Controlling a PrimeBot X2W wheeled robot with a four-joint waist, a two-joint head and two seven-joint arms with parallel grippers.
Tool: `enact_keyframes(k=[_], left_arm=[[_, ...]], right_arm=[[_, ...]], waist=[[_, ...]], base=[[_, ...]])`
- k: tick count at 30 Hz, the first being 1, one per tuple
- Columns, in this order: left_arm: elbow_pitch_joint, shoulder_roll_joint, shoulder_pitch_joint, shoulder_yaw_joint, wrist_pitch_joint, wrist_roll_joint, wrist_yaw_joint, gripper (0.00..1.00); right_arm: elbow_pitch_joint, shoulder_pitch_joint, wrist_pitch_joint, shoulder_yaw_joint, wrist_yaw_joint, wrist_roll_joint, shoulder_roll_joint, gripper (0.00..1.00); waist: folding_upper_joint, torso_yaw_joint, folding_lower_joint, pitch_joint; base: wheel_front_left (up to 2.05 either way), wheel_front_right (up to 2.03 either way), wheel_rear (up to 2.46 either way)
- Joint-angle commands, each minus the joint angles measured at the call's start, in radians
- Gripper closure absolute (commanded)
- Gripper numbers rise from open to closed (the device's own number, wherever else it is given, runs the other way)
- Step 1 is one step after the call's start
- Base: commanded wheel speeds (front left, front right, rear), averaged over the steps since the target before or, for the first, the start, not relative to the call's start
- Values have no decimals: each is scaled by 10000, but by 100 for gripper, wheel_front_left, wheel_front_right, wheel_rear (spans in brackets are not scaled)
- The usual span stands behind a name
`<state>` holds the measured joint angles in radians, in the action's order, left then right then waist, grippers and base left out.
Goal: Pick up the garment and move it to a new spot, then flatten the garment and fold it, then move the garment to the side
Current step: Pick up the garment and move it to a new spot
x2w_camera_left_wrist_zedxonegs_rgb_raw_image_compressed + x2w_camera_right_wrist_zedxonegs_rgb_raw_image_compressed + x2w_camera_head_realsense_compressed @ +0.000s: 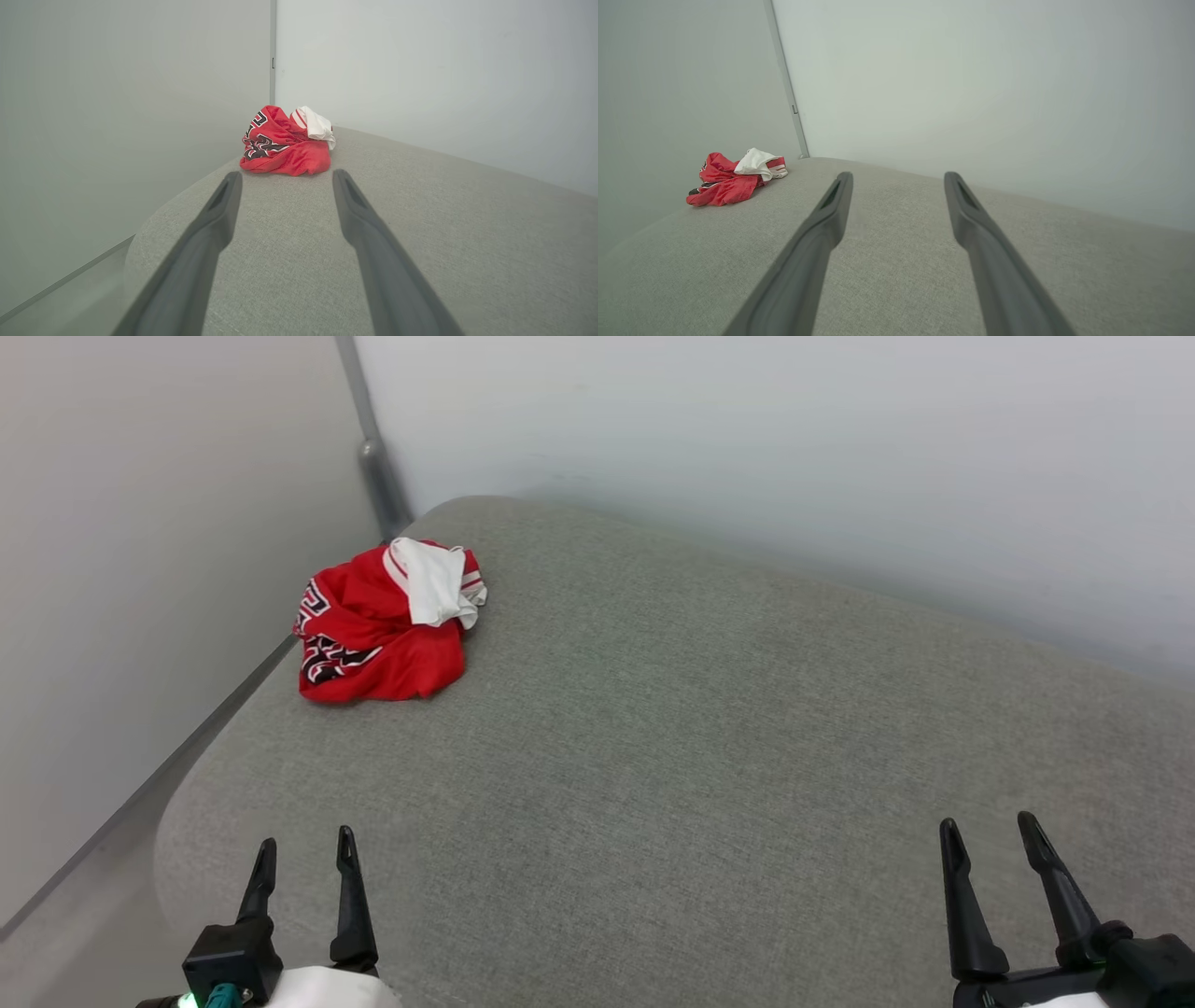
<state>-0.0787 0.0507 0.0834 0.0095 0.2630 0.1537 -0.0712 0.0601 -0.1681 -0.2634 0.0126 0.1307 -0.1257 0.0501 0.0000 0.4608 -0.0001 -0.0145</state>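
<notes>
The head view looks forward and down from behind the left gripper [306,838] and right gripper [988,821]. Each wrist view skims low along its fingers [205,233]: garment [285,149] straight ahead of the left, far ahead-left of the right. All share the far corner of the grey cushion [700,709].

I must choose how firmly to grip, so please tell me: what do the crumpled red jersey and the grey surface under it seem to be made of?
The red jersey: probably thin synthetic knit, faintly glossy; it lies in soft, loose folds. The grey surface: woven upholstery-like cloth, matte; fine weave texture shows, and rounded edges suggest padding beneath.
</notes>
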Motion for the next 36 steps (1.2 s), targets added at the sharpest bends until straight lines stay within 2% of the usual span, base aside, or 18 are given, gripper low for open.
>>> enact_keyframes(k=[1, 11, 14, 19, 24, 28, 32, 36], left_arm=[[25, -8, 127, 50, 28, 4, -48, 0], [22, -7, 101, 257, 28, 107, -101, 0], [-38, -5, -335, 447, 28, 202, 132, 0], [-362, 277, -1676, 1215, 28, 87, 846, 0], [-807, 787, -3572, 1926, 28, 115, 1351, 0], [-1602, 1515, -5346, 2455, 28, 351, 1670, 0], [-2129, 2336, -7004, 2748, 28, 357, 1815, 0], [-2818, 2917, -8500, 3116, 28, 793, 1880, 0]], right_arm=[[14, -76, -21, -15, -1, 53, 1, 0], [-36, 74, -21, -116, -1, 44, 1, 0], [23, 110, -21, -93, -1, 119, 1, 0], [133, 349, -21, -66, 0, 410, 3, 0], [274, 696, -21, 94, -1, 913, 1, 0], [474, 1006, -21, 312, -1, 1260, 1, 0], [670, 1304, -21, 432, -1, 1661, 3, 0], [884, 1651, -21, 624, -1, 2030, 15, 0]], waist=[[0, 275, 1, -26], [0, 355, 1, 14], [0, 295, 1, 151], [0, 15, 1, 673], [0, -372, 1, 1567], [0, -674, 1, 2396], [0, -840, 1, 3286], [0, -1000, 1, 4148]], base=[[0, 0, 0], [0, 0, 0], [0, 0, 0], [0, 0, 0], [0, 0, 0], [0, 0, 0], [0, 0, 0], [0, 0, 0]])
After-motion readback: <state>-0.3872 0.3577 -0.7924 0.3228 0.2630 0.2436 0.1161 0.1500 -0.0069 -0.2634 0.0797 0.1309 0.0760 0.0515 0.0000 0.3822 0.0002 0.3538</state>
